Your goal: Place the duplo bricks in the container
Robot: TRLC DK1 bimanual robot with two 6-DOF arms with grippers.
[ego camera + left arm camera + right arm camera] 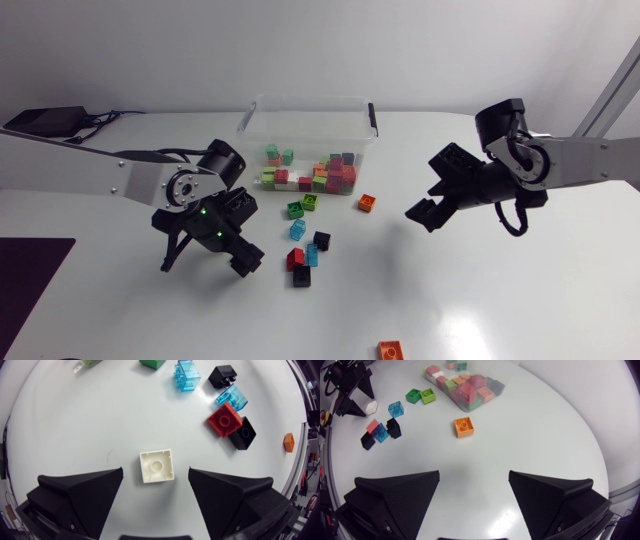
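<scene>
**Both arms over the bench, jaws spread wide**

The left arm comes in from the left edge. Its silver-grey link runs along to a round black wrist joint. From there the black end part turns down toward the bench, with two small green lights showing on it. The left jaws point straight down, close above the bench, with the broad wedge fingers well apart.

The right arm comes in from the right edge, and its pale link ends in a black wrist joint. The right jaws are held clear above the bench, tilted down and toward its middle. They are also spread wide, the two right fingers well apart.
</scene>
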